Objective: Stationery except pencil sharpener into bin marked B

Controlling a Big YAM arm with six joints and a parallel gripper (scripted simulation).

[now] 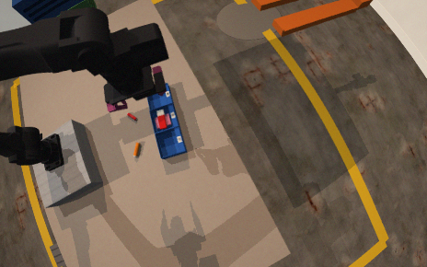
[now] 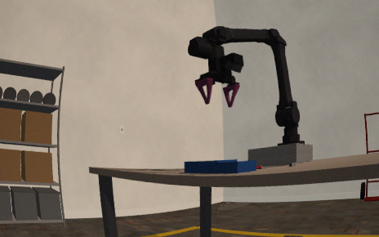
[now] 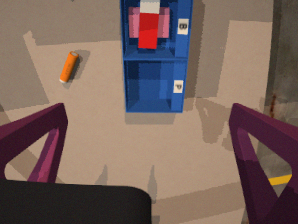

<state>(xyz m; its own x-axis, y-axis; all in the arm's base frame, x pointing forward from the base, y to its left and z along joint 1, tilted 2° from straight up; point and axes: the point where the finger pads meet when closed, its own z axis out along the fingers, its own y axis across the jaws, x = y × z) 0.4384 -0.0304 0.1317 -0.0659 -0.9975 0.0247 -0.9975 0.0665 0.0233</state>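
A blue three-part bin row stands on the table. Its middle compartment bears the label B. In it a red block with a white end lies across a pink block. The near compartment in the wrist view is empty. An orange cylinder with a pale end lies on the table beside the bins. A small red thing lies on the table between bins and arm base. My gripper is open and empty, high above the table. The far compartment is partly hidden by it.
The grey base block stands on the table, on the orange cylinder's side of the bins. The table's edge runs past the bins' other side. Orange beams and a shelf rack stand away from the table.
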